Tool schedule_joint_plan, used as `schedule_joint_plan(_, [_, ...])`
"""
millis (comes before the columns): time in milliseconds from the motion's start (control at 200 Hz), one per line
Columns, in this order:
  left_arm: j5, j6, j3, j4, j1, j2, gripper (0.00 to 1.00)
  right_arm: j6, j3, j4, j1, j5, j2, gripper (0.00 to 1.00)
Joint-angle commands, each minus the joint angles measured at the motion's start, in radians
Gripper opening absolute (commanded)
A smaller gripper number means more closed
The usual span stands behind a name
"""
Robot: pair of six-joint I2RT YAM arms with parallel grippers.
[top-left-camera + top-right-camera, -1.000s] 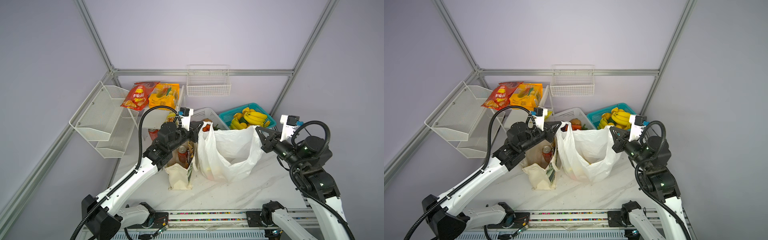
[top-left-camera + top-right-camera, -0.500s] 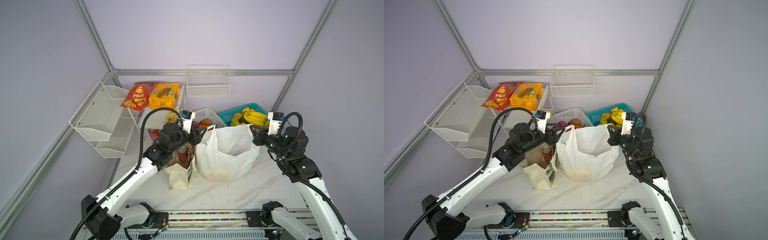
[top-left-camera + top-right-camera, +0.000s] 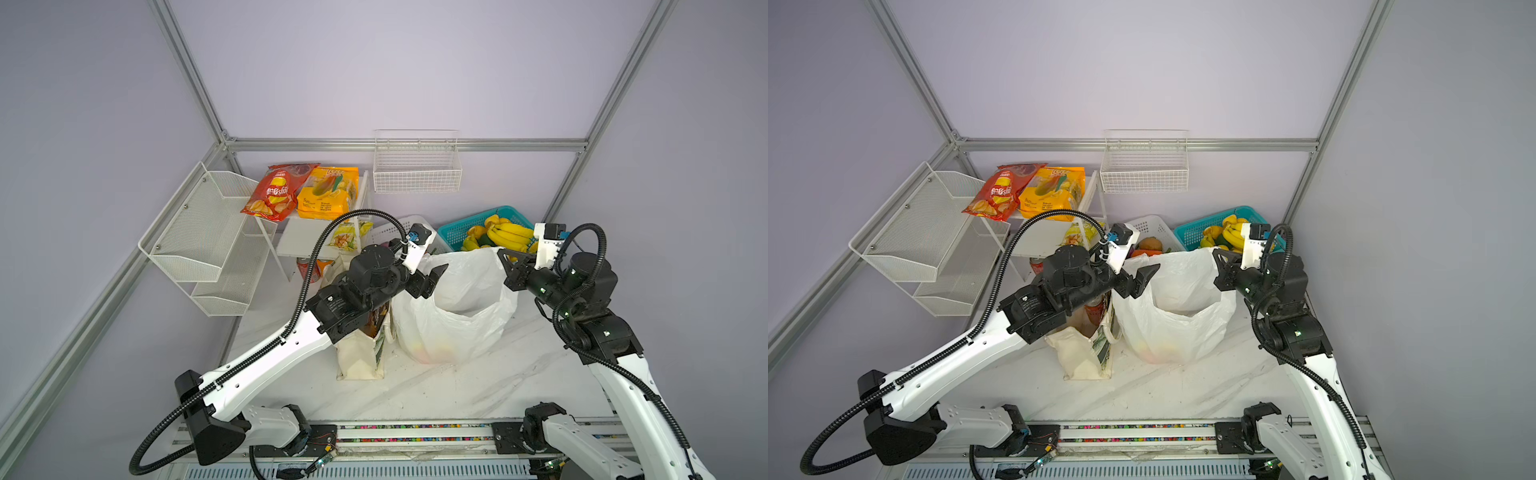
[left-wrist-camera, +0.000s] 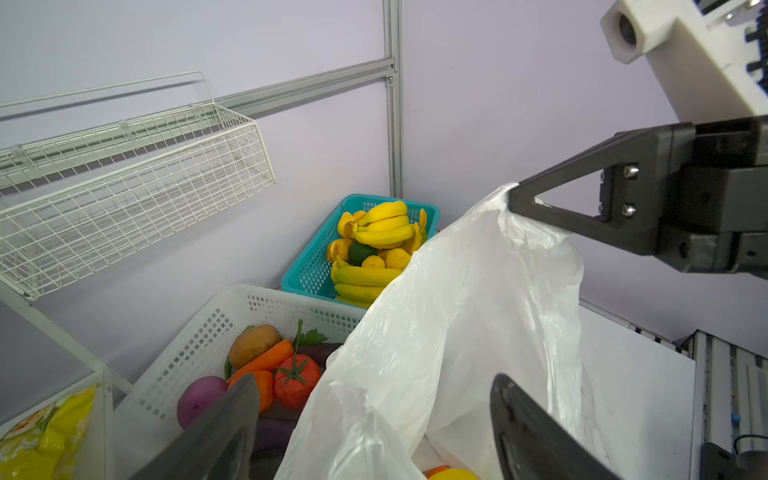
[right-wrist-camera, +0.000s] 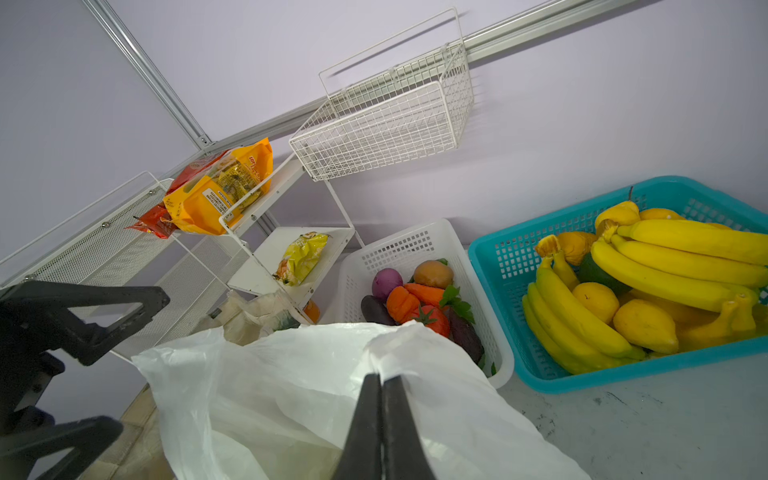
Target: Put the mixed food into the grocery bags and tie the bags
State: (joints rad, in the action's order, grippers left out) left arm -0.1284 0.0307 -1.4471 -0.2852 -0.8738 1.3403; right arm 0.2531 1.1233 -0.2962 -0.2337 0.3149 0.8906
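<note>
The thin white plastic carrier bag was found standing open-mouthed on the table, touching the cream canvas tote. Neither bag was tied, so packing was judged largely done and all the tying left. The plastic bag's right-hand rim was held up, pinched in the closed right gripper, while the left gripper was spread wide at the opposite rim with nothing clamped. A reddish-brown can was seen upright in the tote and the 2 oranges were faintly made out through the film, but the black packet could not be found.
</note>
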Motion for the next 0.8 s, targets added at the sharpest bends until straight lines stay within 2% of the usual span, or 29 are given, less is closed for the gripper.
schedule_joint_plan(0, [-0.065,0.098,-0.134,-0.08,-0.001,0.04,0.85,-0.017,0.001,0.037,0.004,0.016,-0.001,0.0])
schedule_joint_plan(100, [-0.076,0.111,-0.206,-0.172,0.001,0.106,0.81,-0.016,0.005,0.037,0.004,0.016,-0.001,0.0])
schedule_joint_plan(215, [-0.035,0.075,-0.251,-0.25,0.0,0.132,0.7,-0.009,0.014,0.037,0.004,0.009,0.0,0.0])
schedule_joint_plan(465, [-0.006,0.04,-0.187,-0.21,0.005,0.082,0.24,0.019,0.049,0.033,0.004,-0.006,0.004,0.0])
schedule_joint_plan(520, [0.06,0.014,-0.157,-0.15,0.013,0.026,0.14,0.031,0.062,0.018,0.004,-0.02,-0.002,0.0])
schedule_joint_plan(595, [0.222,-0.075,-0.103,-0.034,0.048,-0.025,0.05,0.026,0.099,-0.025,0.004,-0.067,-0.022,0.0])
schedule_joint_plan(685, [0.391,-0.211,-0.037,0.109,0.11,-0.067,0.01,0.009,0.145,-0.078,0.004,-0.132,-0.049,0.0])
schedule_joint_plan(795, [0.458,-0.295,0.01,0.193,0.147,-0.078,0.0,0.003,0.176,-0.106,0.005,-0.18,-0.063,0.0])
